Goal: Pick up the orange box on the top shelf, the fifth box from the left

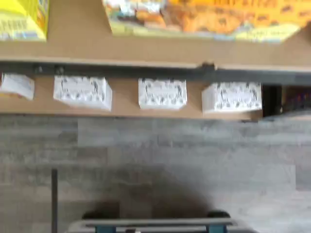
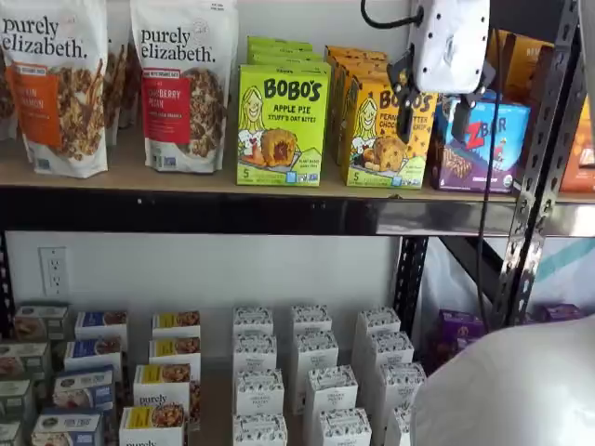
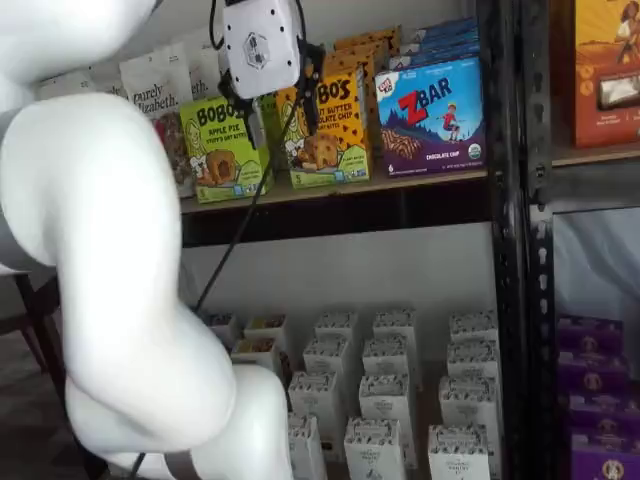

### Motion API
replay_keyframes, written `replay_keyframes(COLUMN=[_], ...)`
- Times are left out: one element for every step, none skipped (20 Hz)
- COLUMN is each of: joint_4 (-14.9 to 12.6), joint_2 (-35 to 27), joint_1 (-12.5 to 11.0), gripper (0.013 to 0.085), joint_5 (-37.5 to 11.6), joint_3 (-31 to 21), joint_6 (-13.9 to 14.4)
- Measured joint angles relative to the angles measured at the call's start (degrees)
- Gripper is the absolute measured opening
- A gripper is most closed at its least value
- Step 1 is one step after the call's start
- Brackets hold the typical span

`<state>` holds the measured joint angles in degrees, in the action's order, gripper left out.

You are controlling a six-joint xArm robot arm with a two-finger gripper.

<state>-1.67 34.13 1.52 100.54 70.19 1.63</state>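
The wrist view is soft and smeared throughout, so the print on the small white boxes (image 1: 162,93) cannot be read, and a broad dim shadow lies on the grey floor (image 1: 194,145). Both shelf views are evenly and brightly lit. The black front rail (image 2: 279,216) shows a pale glare, and the near white arm (image 3: 110,260) is out of focus.

Store-style racking against a pale wall, over a grey plank floor.

A plain white wall (image 2: 307,269) backs the black perforated metal uprights (image 2: 537,167), with a white double electrical outlet (image 2: 54,270) fixed to it near the rack's left end. Grey wood-look plank flooring (image 1: 194,155) lies in front of the rack, seen in the wrist view, in soft, even light with a dim shadow.
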Motion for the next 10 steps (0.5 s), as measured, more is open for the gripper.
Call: replay_keyframes(joint_4=[0.72, 1.02, 1.91, 3.16, 4.55, 5.60, 6.13, 5.93, 5.51, 5.03], joint_2=[0.04, 0.14, 0.23, 0.36, 0.58, 0.98, 1.22, 1.39, 1.51, 1.56], joint_1=[-0.65, -0.91, -1.43, -2.09, -2.74, -3.15, -3.30, -3.15, -2.86, -2.58], gripper=[0.0850, 0.0850, 0.0850, 0.0850, 0.0850, 0.0850, 0.0850, 0.0850, 0.0850, 0.0850], joint_5=[-2.58, -4.49, -6.59, -8.55, -10.66, -12.89, -14.72, -16.23, -17.45, -18.23], joint_3=[-0.51, -0.94, -1.35, -1.80, -2.39, -3.13, -3.67, -4.12, -4.49, -4.73], joint_6=[-0.38, -0.56, -0.94, -1.51, -2.17, -2.69, -2.97, -2.88, -2.65, -2.37])
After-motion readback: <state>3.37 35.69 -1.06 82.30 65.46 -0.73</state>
